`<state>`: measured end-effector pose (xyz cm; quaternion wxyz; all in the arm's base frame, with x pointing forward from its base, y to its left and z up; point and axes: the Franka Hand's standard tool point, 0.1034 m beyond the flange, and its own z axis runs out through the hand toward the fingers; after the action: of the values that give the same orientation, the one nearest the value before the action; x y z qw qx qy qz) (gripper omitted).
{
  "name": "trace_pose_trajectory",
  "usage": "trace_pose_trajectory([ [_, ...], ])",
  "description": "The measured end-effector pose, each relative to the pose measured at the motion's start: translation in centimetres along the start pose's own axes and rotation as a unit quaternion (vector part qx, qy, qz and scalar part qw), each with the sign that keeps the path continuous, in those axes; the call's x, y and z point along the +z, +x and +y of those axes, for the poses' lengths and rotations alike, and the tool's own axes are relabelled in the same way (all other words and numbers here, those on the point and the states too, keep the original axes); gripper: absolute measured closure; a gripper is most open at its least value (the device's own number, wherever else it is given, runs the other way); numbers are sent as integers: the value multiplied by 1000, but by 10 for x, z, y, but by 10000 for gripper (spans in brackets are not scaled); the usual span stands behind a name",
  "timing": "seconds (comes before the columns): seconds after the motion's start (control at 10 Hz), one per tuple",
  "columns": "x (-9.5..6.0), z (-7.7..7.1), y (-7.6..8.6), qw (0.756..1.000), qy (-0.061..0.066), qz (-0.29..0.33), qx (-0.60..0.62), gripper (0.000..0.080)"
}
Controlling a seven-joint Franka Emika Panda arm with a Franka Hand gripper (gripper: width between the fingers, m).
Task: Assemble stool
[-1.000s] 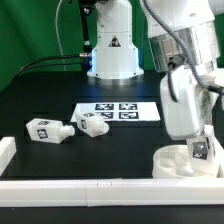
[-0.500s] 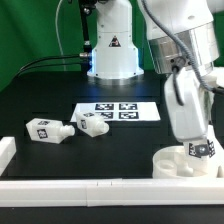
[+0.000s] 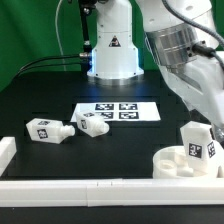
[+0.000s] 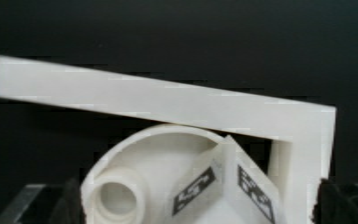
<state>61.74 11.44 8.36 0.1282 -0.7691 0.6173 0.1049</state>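
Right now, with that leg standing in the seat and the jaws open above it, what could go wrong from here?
The standing leg looks slightly tilted in the round seat, so it may not be fully seated and could topple. The open jaws hang close over it, and a sideways move might knock it. The two loose legs lie close together, so grabbing one may nudge the other.
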Motion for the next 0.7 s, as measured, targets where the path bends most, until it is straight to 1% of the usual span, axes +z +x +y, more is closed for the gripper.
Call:
trace_pose_trajectory([
  [0.1,0,0,0,1000,0,0,-15,151],
  [0.2,0,0,0,998,-1,1,-62,151],
  [0.3,-5,0,1,986,-24,17,-164,151],
  [0.4,-8,-1,4,958,-39,36,-283,151],
  [0.5,-7,1,4,931,-52,42,-360,151],
  [0.6,-4,3,1,925,-60,46,-374,151],
  [0.7,-5,3,2,908,-62,44,-412,151],
])
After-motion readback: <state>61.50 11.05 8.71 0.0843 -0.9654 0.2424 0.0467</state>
